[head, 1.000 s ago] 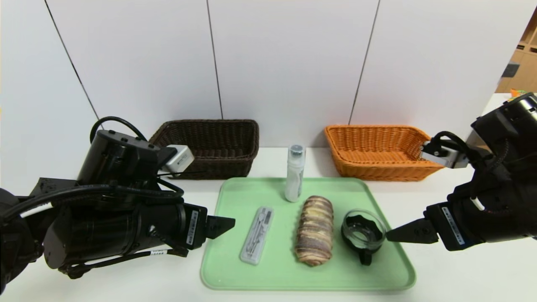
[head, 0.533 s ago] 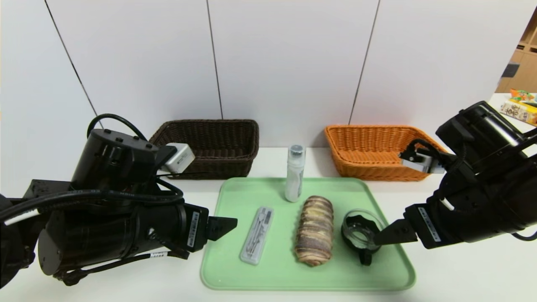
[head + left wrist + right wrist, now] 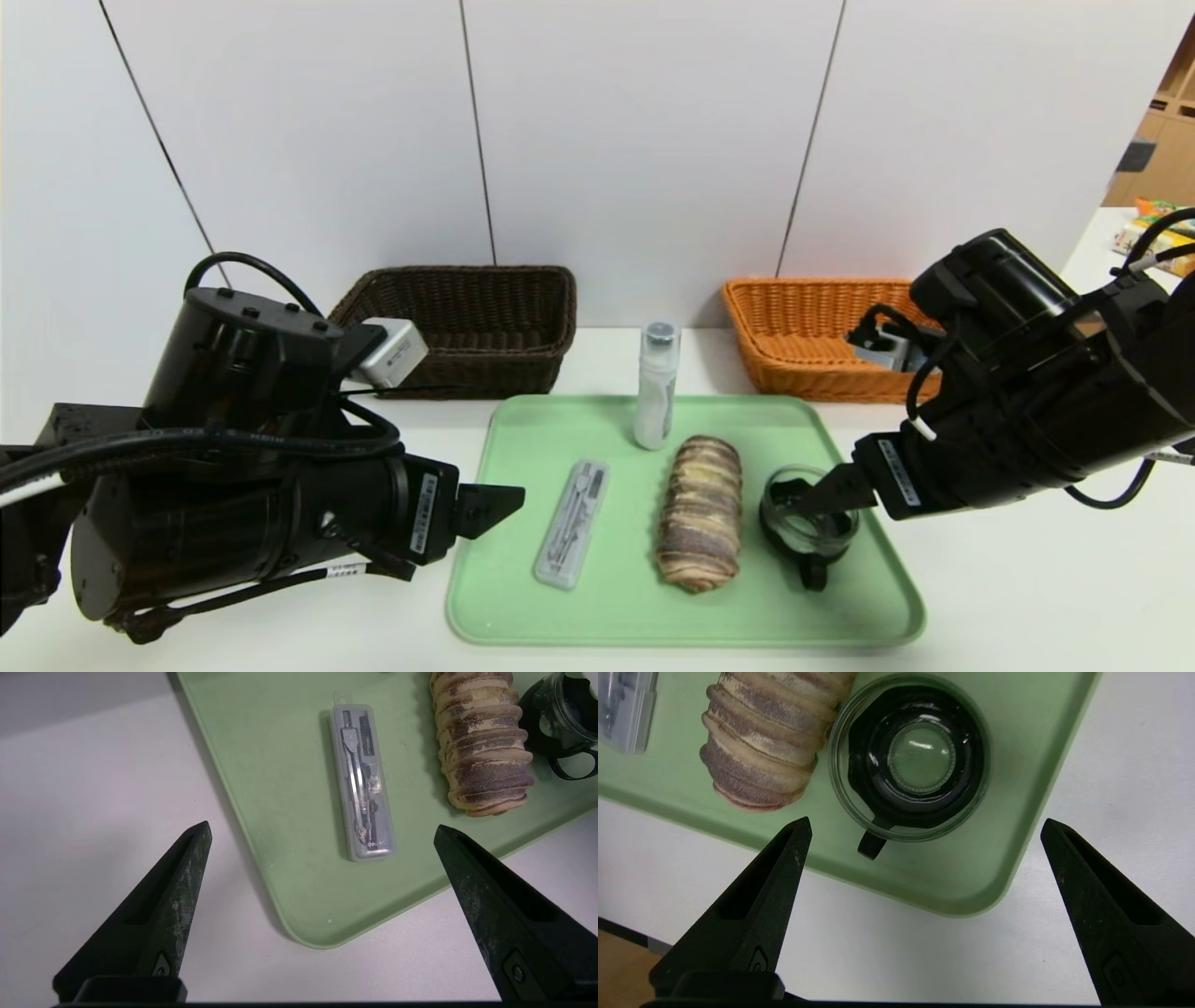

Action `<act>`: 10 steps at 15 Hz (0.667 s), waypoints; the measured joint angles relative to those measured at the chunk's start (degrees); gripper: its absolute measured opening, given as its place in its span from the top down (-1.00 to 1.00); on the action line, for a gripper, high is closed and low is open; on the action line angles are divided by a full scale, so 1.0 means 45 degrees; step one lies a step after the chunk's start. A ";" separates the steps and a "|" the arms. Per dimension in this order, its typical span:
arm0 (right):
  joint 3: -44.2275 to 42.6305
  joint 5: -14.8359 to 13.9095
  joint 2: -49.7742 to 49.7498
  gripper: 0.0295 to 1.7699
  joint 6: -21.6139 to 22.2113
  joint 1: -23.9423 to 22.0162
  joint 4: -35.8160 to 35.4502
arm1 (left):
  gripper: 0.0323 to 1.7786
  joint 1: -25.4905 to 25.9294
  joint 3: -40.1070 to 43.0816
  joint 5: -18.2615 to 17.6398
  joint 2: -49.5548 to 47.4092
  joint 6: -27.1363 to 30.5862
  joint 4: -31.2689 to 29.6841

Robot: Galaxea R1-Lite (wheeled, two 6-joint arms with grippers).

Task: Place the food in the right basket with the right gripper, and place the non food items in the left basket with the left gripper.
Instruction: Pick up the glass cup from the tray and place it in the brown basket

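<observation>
The right gripper [image 3: 822,493], jaws spread and empty, hung over the glass cup [image 3: 808,523] on the green tray [image 3: 523,607]. The left gripper [image 3: 499,504], also spread, hovered at the tray's left edge, near the compass case [image 3: 571,523].

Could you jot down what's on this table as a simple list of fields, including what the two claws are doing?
tray: green tray holding four things
food: striped bread roll, mid-tray
non-food: compass case, white bottle upright, glass cup
baskets: brown basket left, orange basket right, nothing visible inside
left gripper: open, off the tray's left edge
right gripper: open, above the cup
</observation>
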 joint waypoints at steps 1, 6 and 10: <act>-0.0146 -0.0228 0.0049 -0.92 -0.0116 -0.0079 0.0000 | -0.90 0.0000 0.0014 0.0000 -0.0030 0.0000 -0.0011; -0.0306 -0.0358 0.0141 -0.92 -0.0539 -0.0656 0.0038 | -0.90 0.0000 0.0038 0.0019 -0.0092 0.0005 -0.0016; -0.0257 -0.0363 0.0412 -0.92 -0.0666 -0.1094 0.0000 | -0.90 0.0000 0.0035 0.0014 -0.0111 0.0005 -0.0016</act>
